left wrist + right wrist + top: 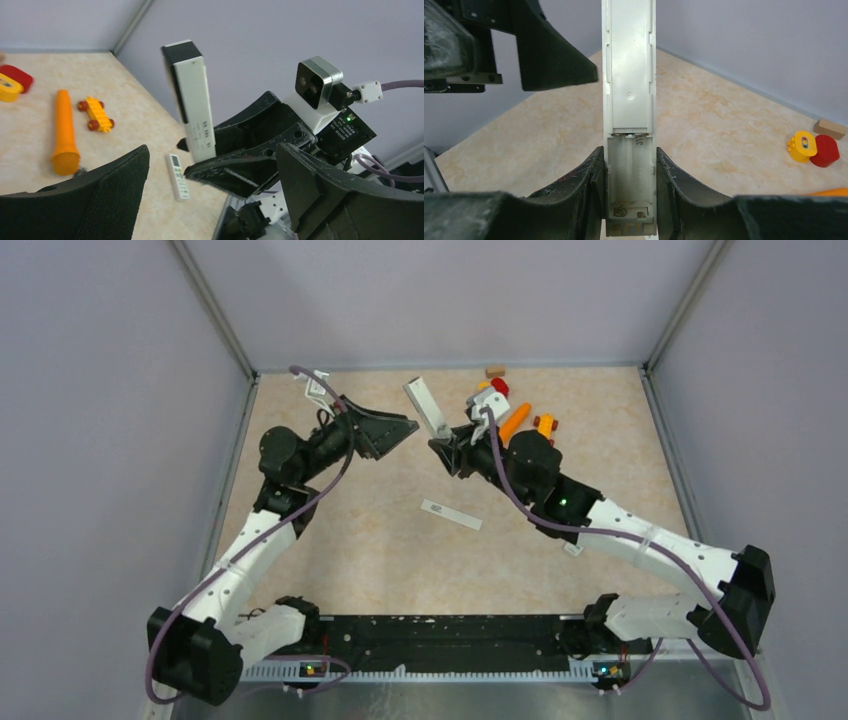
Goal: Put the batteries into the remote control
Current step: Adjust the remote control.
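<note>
**Robot test cell in a lab**

A beige marble-patterned counter is boxed in by plain lilac-grey panel walls on metal corner posts. A black mounting rail runs along its near edge. Two white-and-black robot arms rise from the rail's ends, trailing purple cables. Small bright plastic toys lie far beyond the rail.

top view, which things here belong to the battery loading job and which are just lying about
For the job: remote control, held in the right pincer, its battery bay open and empty; left pincer, open nearby. No batteries clearly visible.

Lying about: orange carrot toy, yellow toy car, red and yellow toy, wooden block, short white button remote.
</note>
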`<action>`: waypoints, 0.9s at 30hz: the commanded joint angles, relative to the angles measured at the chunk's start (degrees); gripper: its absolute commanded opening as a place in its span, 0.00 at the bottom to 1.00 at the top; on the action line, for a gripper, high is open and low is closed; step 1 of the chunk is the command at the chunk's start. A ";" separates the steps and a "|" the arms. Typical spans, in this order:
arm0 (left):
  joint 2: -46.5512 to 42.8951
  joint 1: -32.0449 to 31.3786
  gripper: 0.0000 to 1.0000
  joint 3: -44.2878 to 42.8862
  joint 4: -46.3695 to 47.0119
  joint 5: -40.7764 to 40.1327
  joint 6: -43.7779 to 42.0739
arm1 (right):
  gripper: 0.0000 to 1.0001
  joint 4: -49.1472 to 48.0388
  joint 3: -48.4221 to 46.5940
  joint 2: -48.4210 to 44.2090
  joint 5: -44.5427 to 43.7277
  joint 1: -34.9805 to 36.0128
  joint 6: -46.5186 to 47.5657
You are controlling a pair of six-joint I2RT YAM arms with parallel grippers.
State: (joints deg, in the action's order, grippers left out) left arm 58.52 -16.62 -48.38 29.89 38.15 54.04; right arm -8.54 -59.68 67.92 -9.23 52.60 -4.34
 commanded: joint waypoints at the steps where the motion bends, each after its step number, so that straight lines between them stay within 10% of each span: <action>1: 4.15 -4.49 0.96 -1.43 7.57 -1.40 6.31 | 0.00 -2.62 -2.99 1.04 -3.20 3.17 -0.14; 27: 9.69 -5.48 0.41 -4.34 -4.94 -10.29 9.29 | 0.00 3.18 -7.75 7.94 -4.74 4.53 -0.55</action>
State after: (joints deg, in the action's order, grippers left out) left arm 68.86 -21.91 -49.82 26.96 29.63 63.96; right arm -4.34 -63.90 75.68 -14.20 56.07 -5.15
